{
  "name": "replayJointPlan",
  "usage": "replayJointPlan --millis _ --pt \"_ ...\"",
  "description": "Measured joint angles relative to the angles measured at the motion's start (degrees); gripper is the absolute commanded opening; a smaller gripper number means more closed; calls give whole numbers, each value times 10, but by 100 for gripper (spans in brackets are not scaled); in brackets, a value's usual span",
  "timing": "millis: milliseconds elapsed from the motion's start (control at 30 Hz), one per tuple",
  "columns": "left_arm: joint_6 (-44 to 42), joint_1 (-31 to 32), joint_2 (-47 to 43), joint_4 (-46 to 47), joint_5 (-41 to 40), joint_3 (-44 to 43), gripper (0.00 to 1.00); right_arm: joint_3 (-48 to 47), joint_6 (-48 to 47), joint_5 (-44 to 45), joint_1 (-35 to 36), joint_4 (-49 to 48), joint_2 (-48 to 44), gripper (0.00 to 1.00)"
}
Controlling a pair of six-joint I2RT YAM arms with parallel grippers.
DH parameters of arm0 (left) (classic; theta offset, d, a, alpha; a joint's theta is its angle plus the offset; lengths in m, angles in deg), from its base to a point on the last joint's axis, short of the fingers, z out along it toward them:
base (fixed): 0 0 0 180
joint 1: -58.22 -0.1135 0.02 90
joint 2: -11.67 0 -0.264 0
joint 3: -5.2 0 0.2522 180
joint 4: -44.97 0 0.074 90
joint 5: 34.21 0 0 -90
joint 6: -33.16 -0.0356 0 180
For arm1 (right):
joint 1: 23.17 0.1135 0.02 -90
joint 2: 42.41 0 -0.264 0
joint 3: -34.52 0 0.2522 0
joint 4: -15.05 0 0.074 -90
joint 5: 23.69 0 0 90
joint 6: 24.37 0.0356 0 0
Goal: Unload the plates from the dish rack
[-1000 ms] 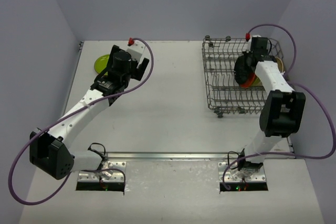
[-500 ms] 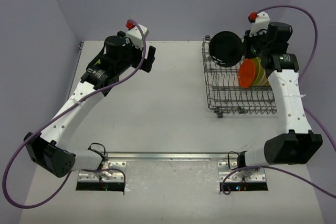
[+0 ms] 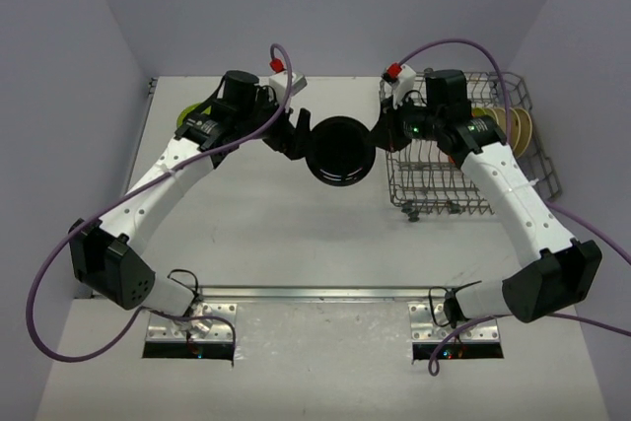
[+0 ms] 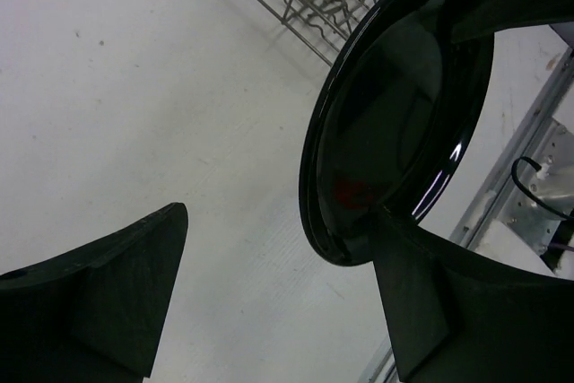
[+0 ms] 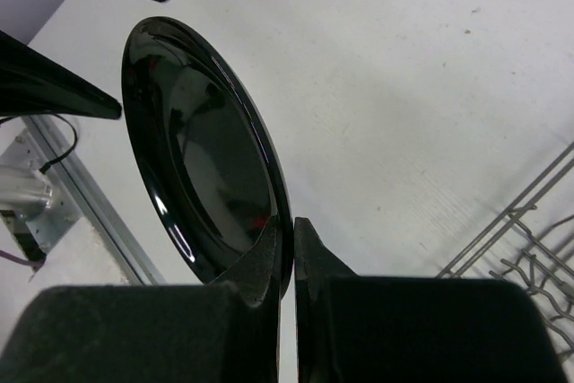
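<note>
The right gripper (image 5: pixel 285 238) is clenched on the rim of a black plate (image 5: pixel 202 141), held on edge in the air just left of the rack (image 3: pixel 449 173). The left gripper (image 4: pixel 280 221) gapes wide at the plate's other rim, which sits close to 1 finger. The left should centre and clamp before the right lets go. Tan plates (image 3: pixel 518 127) stand at the rack's right end.

My white table (image 3: pixel 296 244) shows a few small dark specks. A metal rail (image 3: pixel 325 292) crosses it toward my near edge, with two bolted metal plates (image 3: pixel 155 339) just nearer still. Pale lilac walls (image 3: pixel 325 7) close three sides.
</note>
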Motion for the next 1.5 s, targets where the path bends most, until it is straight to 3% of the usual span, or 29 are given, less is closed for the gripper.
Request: replayJointPlan --millis 133,233,267,300,333,400,433,600,800,1033,1200,1467,1500 --pt "8 0 15 -13 32 0 56 7 17 -18 6 -8 0 0" --pt "9 0 22 -19 51 0 31 8 25 -28 8 -10 0 0" --pt "10 0 24 -21 55 0 13 8 27 -29 8 -10 0 3" --pt "11 0 26 -23 59 0 0 9 28 -30 8 -11 0 13" --pt "13 0 29 -24 64 0 0 9 30 -29 8 -12 0 30" --pt "16 -1 30 -26 66 0 0 9 33 -26 8 -14 0 82" --pt "16 -1 30 -27 66 0 0 10 36 -25 8 -15 0 97" --pt "24 -42 40 -28 87 -1 0 15 49 19 9 -25 -6 99" --pt "39 -223 123 -37 71 -50 0 49 50 116 2 -30 -16 99" --pt "40 -387 302 -58 -7 -209 0 110 49 191 -37 -37 -25 99" --pt "40 -446 400 -70 -42 -293 0 164 53 199 -97 -31 -32 99" --pt "41 -457 479 -81 -28 -317 4 172 49 196 -112 -25 -38 99" --pt "42 -457 486 -81 -14 -317 14 172 49 195 -112 -24 -38 99"
